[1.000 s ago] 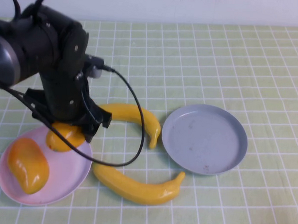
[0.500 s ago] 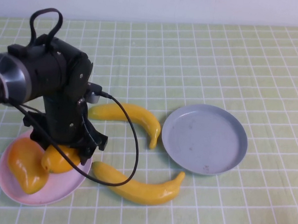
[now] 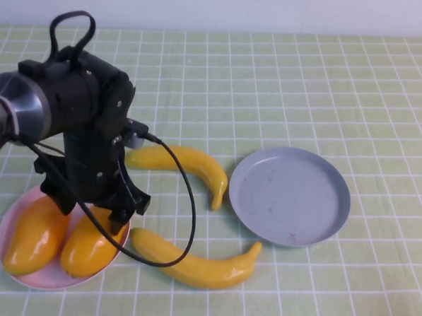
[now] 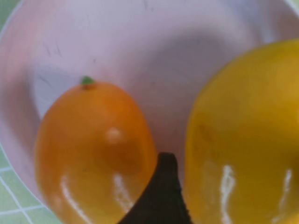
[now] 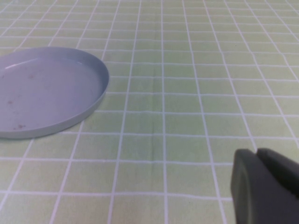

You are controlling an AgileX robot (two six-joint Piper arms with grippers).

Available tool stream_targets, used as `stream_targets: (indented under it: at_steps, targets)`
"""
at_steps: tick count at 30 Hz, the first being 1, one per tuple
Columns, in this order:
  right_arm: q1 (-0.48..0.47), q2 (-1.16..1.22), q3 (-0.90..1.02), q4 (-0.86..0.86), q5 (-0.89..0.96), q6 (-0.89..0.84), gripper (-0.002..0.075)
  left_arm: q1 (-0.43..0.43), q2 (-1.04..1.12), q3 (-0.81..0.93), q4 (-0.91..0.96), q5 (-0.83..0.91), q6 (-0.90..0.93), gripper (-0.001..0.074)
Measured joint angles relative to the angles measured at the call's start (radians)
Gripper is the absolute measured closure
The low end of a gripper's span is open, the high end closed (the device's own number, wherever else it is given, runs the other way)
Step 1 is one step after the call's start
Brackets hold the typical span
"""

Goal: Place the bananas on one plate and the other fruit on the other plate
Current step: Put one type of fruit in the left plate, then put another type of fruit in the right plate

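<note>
Two mango-like fruits lie side by side on the pink plate (image 3: 25, 281) at the front left: one on the left (image 3: 33, 234) and one on the right (image 3: 86, 245). My left gripper (image 3: 113, 220) is down over the right fruit (image 4: 243, 140) and open, with one black finger (image 4: 161, 196) between the two fruits. The left fruit (image 4: 93, 144) lies free beside it. Two bananas lie on the mat, one (image 3: 189, 164) behind and one (image 3: 195, 263) in front. The grey-blue plate (image 3: 290, 197) is empty. My right gripper (image 5: 264, 186) is shut and empty above the mat, off to one side of the grey-blue plate (image 5: 46, 88).
A black cable (image 3: 184, 199) loops from the left arm over the mat between the two bananas. The green checked mat (image 3: 307, 85) covers the table. The right arm does not show in the high view.
My left gripper has moved toward the front and lowered the fruit onto the pink plate. The other fruit on the plate has shifted and turned to lie alongside it. The bananas have not moved.
</note>
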Motion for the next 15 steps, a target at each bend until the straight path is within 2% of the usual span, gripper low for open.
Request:
stream_targets:
  at_steps: [2,4,9,11,15]
  targets:
    - [0.000,0.000,0.000,0.000,0.000,0.000,0.0741,0.000,-0.023,-0.003,-0.007,0.000,0.002,0.0181]
    - [0.000,0.000,0.000,0.000,0.000,0.000,0.0741,0.000,-0.061,-0.005,-0.007,0.002,0.005,0.0267]
    - [0.000,0.000,0.000,0.000,0.000,0.000,0.0741,0.000,-0.209,-0.005,-0.007,0.007,0.008,0.0623]
    - [0.000,0.000,0.000,0.000,0.000,0.000,0.0741,0.000,-0.289,0.017,-0.007,-0.001,0.006,0.0686]
    - [0.000,0.000,0.000,0.000,0.000,0.000,0.0741,0.000,-0.479,0.127,-0.018,-0.106,-0.001,0.0722]
